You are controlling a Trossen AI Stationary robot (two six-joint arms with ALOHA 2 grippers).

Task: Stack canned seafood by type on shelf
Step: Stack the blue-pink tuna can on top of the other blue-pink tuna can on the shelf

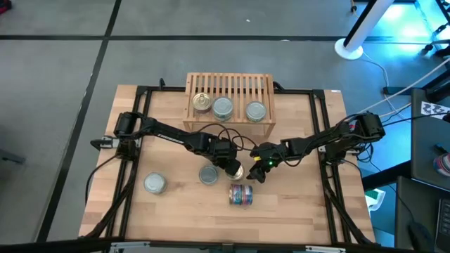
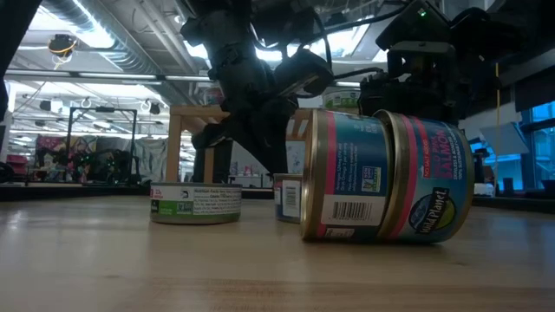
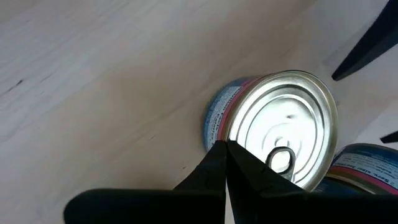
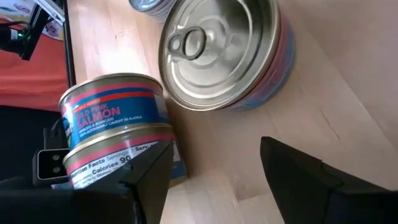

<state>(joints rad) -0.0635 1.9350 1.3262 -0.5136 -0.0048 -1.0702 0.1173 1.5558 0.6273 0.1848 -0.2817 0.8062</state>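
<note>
Tins on shelf (image 1: 230, 100): three upright in a row, one gold-lidded (image 1: 201, 102), two silver-lidded (image 1: 223, 107).
Tins on table (image 1: 176, 211): two upright silver ones (image 1: 155, 183), two stacked pink-salmon tins (image 1: 241, 195) on their side, and one (image 1: 238, 171) between the grippers.
Left gripper (image 3: 225, 163): fingers together, tip at that tin's lid.
Right gripper (image 1: 258, 171): fingers apart, holding nothing, just beside it.
Hidden: the arms mostly cover the middle tin from above.

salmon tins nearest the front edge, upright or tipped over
Tipped: the two blue-red salmon tins lie on their sides, joined end to end, labels reading sideways, rims facing left and right in the low view.
</note>
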